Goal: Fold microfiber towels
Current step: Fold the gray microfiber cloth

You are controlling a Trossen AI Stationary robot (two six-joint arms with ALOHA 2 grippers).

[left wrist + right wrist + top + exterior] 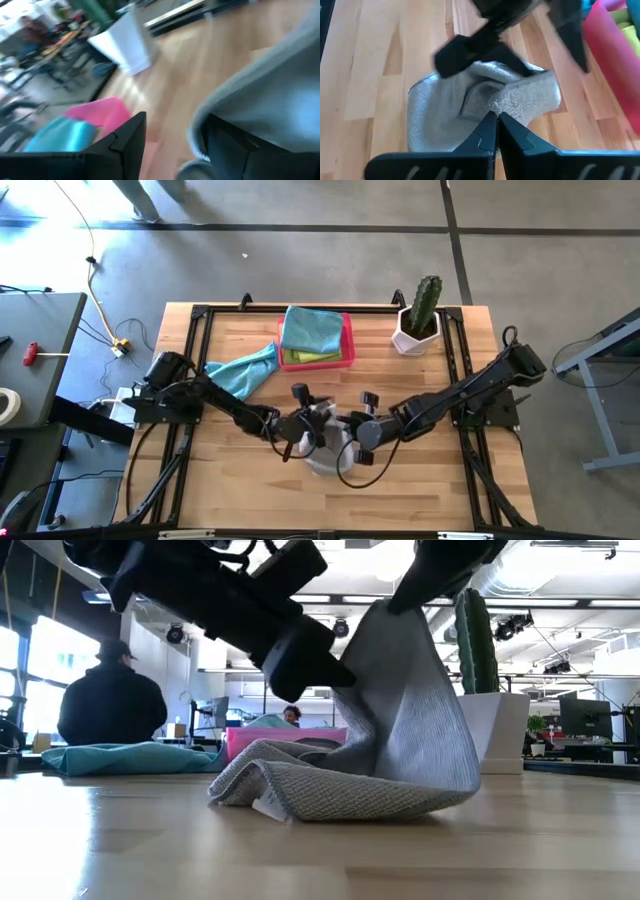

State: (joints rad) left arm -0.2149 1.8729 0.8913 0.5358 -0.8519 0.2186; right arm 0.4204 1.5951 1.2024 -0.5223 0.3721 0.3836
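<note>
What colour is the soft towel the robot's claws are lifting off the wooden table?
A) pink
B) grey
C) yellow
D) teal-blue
B: the soft grey microfiber towel hangs partly raised from the wooden table, pinched in the shut right claw.

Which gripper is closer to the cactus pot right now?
Right. The right gripper sits below-left of the cactus pot at the grey towel; the left gripper is on the towel's far side, farther away.
</note>
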